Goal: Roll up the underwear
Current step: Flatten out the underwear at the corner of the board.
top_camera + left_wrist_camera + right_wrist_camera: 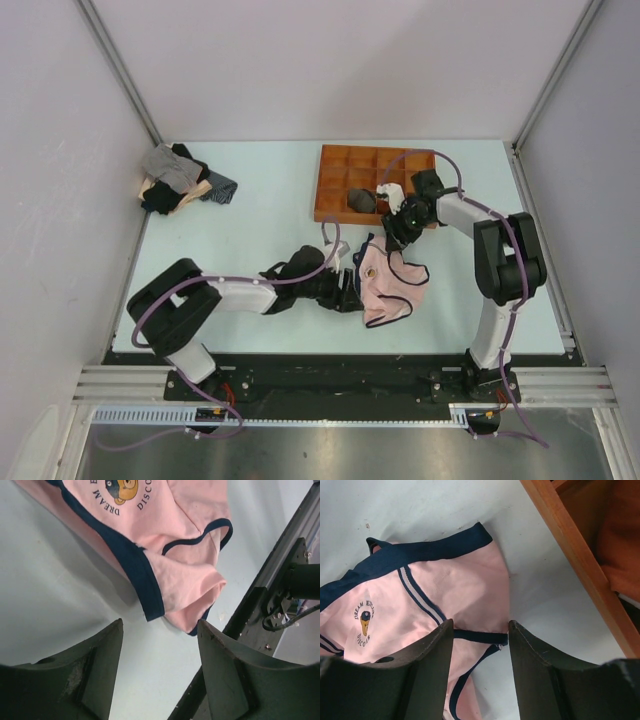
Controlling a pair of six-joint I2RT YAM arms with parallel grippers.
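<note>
Pale tabletop (250, 240), white booth walls on three sides. The underwear (386, 284) lies crumpled near the table's middle, between my two arms: pink cloth, navy edging, a small printed badge on the front. My left gripper (352, 291) sits low at the garment's left edge. In the left wrist view its fingers (95, 665) are spread wide with nothing between them, and the folded pink corner of the underwear (185, 545) lies just beyond the tips. I cannot tell whether they touch. My right gripper (394, 238) is at the garment's far edge, close to the orange wooden tray (338, 165). In the right wrist view its fingers (427, 670) are also parted and grasp nothing, and the underwear (455, 585) and its navy leg-hole band show in the gap. The tray's rim (570, 555) runs just beside it, with orange cloth (620, 545) inside. A dark bundle (360, 201) sits in one tray compartment. A heap of grey, black and tan garments (180, 180) lies at the far left corner, well apart.
</note>
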